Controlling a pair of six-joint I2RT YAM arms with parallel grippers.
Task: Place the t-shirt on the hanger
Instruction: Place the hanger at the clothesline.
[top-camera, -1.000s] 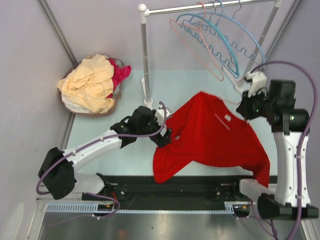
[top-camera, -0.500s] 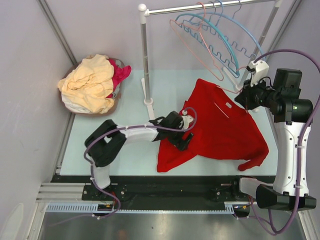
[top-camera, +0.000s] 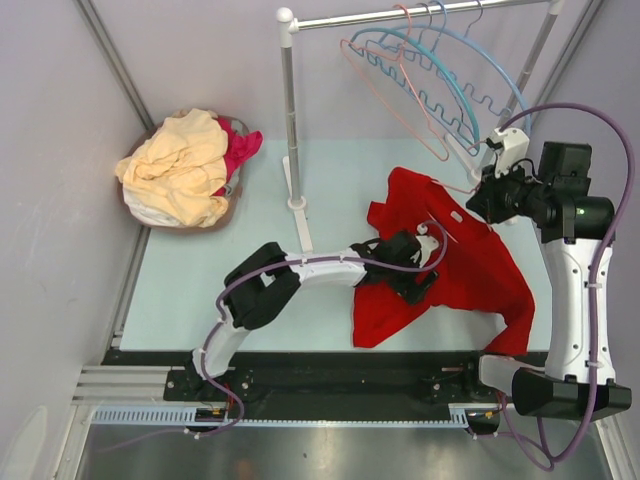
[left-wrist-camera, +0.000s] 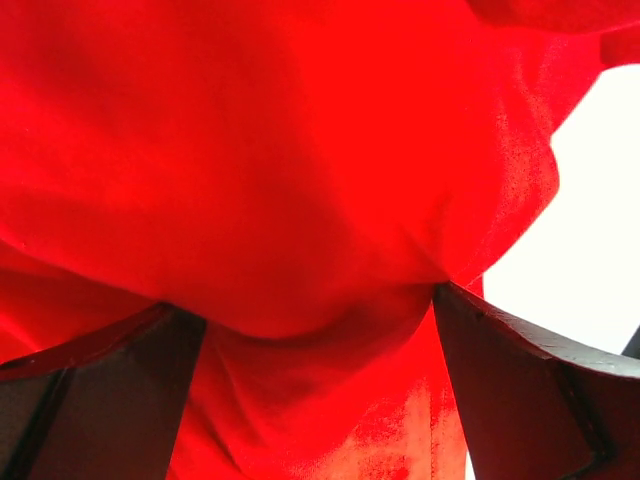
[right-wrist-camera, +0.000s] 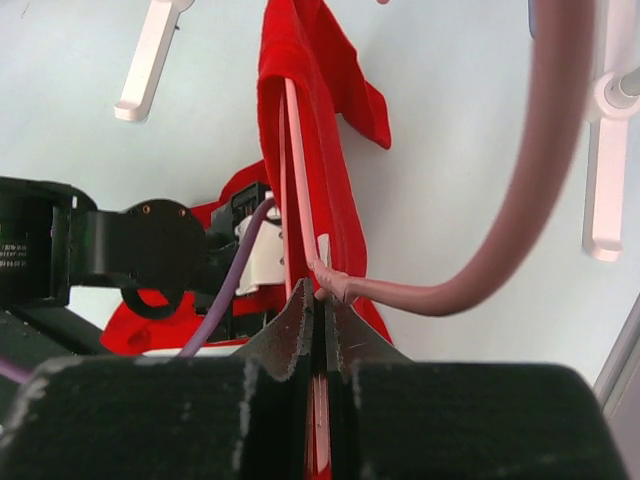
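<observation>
The t-shirt (top-camera: 480, 278) lies bunched on the table (top-camera: 220, 290), right of centre. The left gripper (top-camera: 420, 268) has cloth wadded between parted jaws; whether it clamps, I cannot tell. The hanger (right-wrist-camera: 291, 180), partly inside the shirt, is pinched tight by the right gripper (right-wrist-camera: 320, 300). Next, I judge: draw cloth over its shoulders.

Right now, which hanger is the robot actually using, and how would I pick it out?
Look below the clothes rail, down at the table, where the red t-shirt lies. The hanger is the thin salmon-pink one partly inside that shirt, pinched in the right gripper. Its pink twin and the blue hangers hang bare on the rail.
</observation>
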